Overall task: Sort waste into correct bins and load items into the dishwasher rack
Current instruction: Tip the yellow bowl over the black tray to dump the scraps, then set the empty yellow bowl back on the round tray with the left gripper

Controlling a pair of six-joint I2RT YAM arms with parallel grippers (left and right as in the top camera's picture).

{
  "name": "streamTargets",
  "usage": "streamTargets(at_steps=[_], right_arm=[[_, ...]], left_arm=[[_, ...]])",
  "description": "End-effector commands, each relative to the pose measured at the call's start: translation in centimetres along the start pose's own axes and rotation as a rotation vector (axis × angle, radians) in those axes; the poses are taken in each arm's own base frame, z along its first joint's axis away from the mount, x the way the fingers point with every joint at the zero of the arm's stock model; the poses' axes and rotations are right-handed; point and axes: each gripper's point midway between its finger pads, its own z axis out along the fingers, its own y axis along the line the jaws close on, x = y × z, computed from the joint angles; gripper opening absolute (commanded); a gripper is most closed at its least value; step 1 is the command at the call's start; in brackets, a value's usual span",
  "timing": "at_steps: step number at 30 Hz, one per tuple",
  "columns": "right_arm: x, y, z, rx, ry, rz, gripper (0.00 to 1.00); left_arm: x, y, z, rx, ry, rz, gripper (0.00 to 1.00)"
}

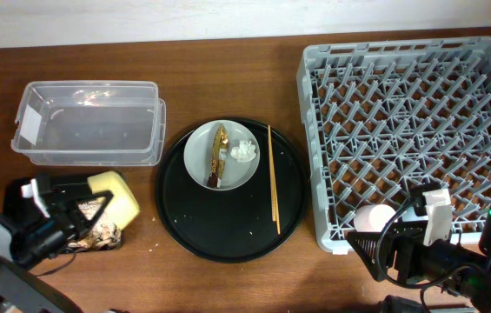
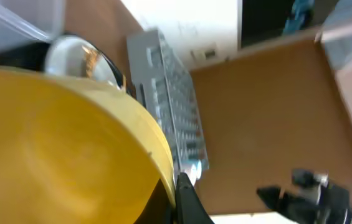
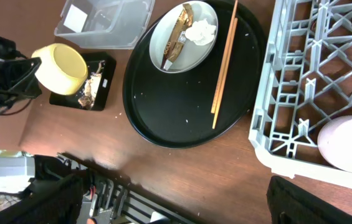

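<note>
My left gripper (image 1: pixel 78 209) is shut on the rim of the small yellow bowl (image 1: pixel 113 195), which is tipped on its side over the shallow black tray (image 3: pixel 104 93). Tan food scraps (image 1: pixel 99 236) lie in that tray. The bowl fills the lower left of the left wrist view (image 2: pixel 51 143). The pale grey plate (image 1: pixel 202 165) holds the brown-gold wrapper strip (image 1: pixel 220 149) and the white tissue (image 1: pixel 245 149). The chopsticks (image 1: pixel 273 178) lie beside the plate. The pink cup (image 1: pixel 374 217) sits in the front left corner of the dishwasher rack (image 1: pixel 414 130). My right gripper (image 1: pixel 386 254) is open and empty in front of the rack. The blue cup is partly hidden behind my right gripper.
The clear tub (image 1: pixel 89 122) with a white label stands at the back left, nothing in it. The plate and chopsticks rest on a large round black tray (image 1: pixel 232 226) in the middle, with a few crumbs on it. Bare table lies between this tray and the rack.
</note>
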Motion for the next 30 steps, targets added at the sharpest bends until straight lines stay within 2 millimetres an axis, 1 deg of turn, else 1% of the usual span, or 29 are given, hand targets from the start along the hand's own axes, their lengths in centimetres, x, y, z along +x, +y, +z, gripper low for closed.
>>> streamTargets(at_steps=[1,3,5,7,8,9,10,13,16,18,19,21,23,25,26,27,28,29,30], right_arm=[[0.0,0.2,-0.1,-0.006,0.001,-0.013,0.95],[-0.1,0.2,-0.1,-0.006,0.000,-0.014,0.95],[-0.1,0.2,-0.1,-0.005,-0.002,-0.016,0.95],[-0.1,0.2,-0.1,-0.005,-0.002,-0.016,0.95],[-0.1,0.2,-0.1,-0.005,-0.002,-0.016,0.95],[-0.1,0.2,-0.1,-0.005,-0.002,-0.016,0.95],[-0.1,0.2,-0.1,-0.005,-0.002,-0.016,0.95],[-0.1,0.2,-0.1,-0.005,-0.002,-0.016,0.95],[-0.1,0.2,-0.1,-0.005,-0.002,-0.016,0.95],[-0.1,0.2,-0.1,-0.005,-0.001,-0.016,0.95],[-0.1,0.2,-0.1,-0.005,-0.001,-0.015,0.95],[-0.1,0.2,-0.1,-0.005,0.000,-0.015,0.95],[0.0,0.2,-0.1,-0.005,0.001,-0.013,0.95],[0.0,0.2,-0.1,-0.005,0.001,-0.014,0.95],[0.0,0.2,-0.1,-0.002,0.002,-0.014,0.95],[0.0,0.0,-0.1,0.005,0.003,-0.014,0.95],[0.0,-0.2,-0.1,0.018,0.006,-0.014,0.95],[0.1,-0.2,-0.1,0.021,0.007,-0.014,0.95],[0.1,-0.2,-0.1,0.021,0.006,-0.014,0.95]], left_arm=[[2.0,-3.3,2.0,-0.016,0.121,0.149,0.00],[2.7,-3.9,3.4,-0.048,0.181,0.154,0.00],[3.4,-3.9,4.7,-0.103,0.240,0.159,0.00],[4.1,-2.3,5.7,-0.287,0.303,0.108,0.00],[4.3,-1.6,6.1,-0.381,0.313,0.103,0.00],[4.8,-1.3,6.8,-0.477,0.326,0.128,0.00],[5.5,-1.2,7.8,-0.562,0.344,0.189,0.00],[7.7,0.3,9.8,-0.837,0.384,0.351,0.00],[9.6,1.2,12.6,-0.965,0.381,0.536,0.00],[11.7,2.3,14.4,-1.034,0.404,0.612,0.00],[13.0,3.2,15.2,-1.075,0.429,0.630,0.00],[14.6,4.7,15.8,-1.125,0.468,0.635,0.00],[15.9,6.5,16.0,-1.186,0.509,0.615,0.00],[16.5,7.6,15.8,-1.221,0.539,0.598,0.00],[16.4,7.6,15.8,-1.226,0.537,0.600,0.15],[16.1,7.3,15.9,-1.225,0.529,0.603,0.37],[15.7,6.4,16.3,-1.203,0.531,0.622,0.65],[14.9,4.2,17.0,-1.162,0.543,0.648,0.99],[14.6,2.9,17.4,-1.133,0.555,0.670,0.99]])
